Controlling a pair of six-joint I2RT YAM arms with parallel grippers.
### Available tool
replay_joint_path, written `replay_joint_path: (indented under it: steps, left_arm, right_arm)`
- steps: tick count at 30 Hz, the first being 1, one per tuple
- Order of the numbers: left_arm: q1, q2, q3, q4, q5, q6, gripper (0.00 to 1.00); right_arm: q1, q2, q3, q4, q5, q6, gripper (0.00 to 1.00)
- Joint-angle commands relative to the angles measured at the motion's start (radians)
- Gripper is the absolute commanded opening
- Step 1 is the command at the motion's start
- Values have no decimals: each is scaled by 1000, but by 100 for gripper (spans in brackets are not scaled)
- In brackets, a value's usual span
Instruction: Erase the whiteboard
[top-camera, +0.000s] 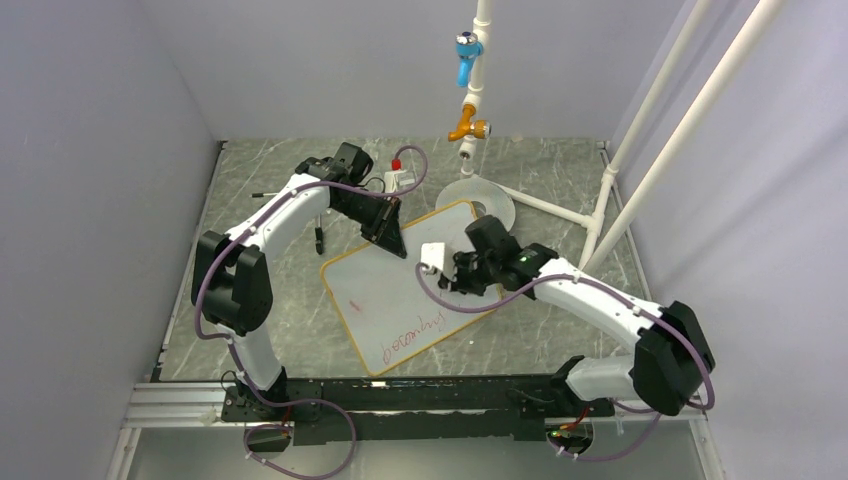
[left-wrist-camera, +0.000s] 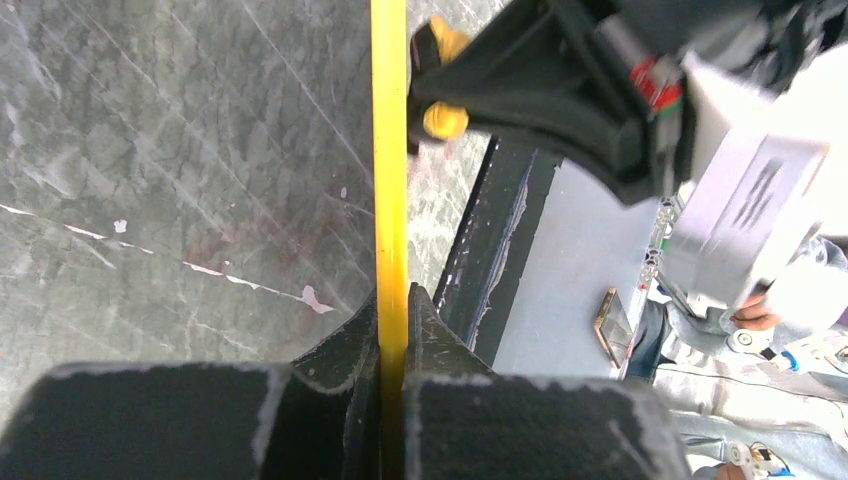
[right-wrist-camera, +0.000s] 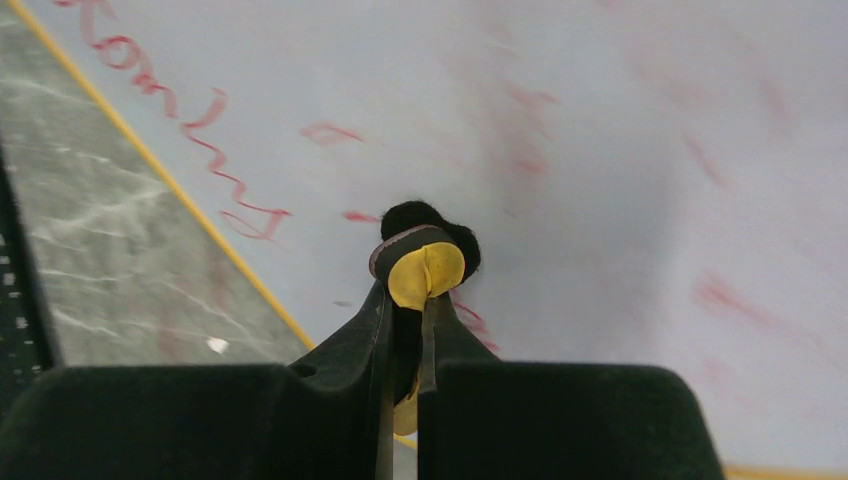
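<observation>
Marble table, grey disc behind: left gripper pinches whiteboard, right gripper pinches eraser.

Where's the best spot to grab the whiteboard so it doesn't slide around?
Grab the thin yellow frame on the far edge, coming in from the far-left side. The whiteboard is a thin sheet, so only its rim slips between two fingers. The left gripper pinches it there, away from the red writing, leaving the face free for wiping.
</observation>
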Motion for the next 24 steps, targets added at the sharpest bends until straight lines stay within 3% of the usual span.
replay_joint_path:
  steps: [1,6,13,24]
  left_arm:
    - [-15,-66,10,-18,99,10,0]
    - [-15,-59,11,-18,97,8,0]
    - [-14,-59,9,-18,95,11,0]
    - [-18,-58,11,-19,98,12,0]
  right_arm:
    - [-75,-60,7,59,24,-1,0]
    - [-45,-47,-34,27,-28,-42,0]
    - [73,-7,-55,25,25,-71,0]
    - [-48,-57,71,80,79,28,0]
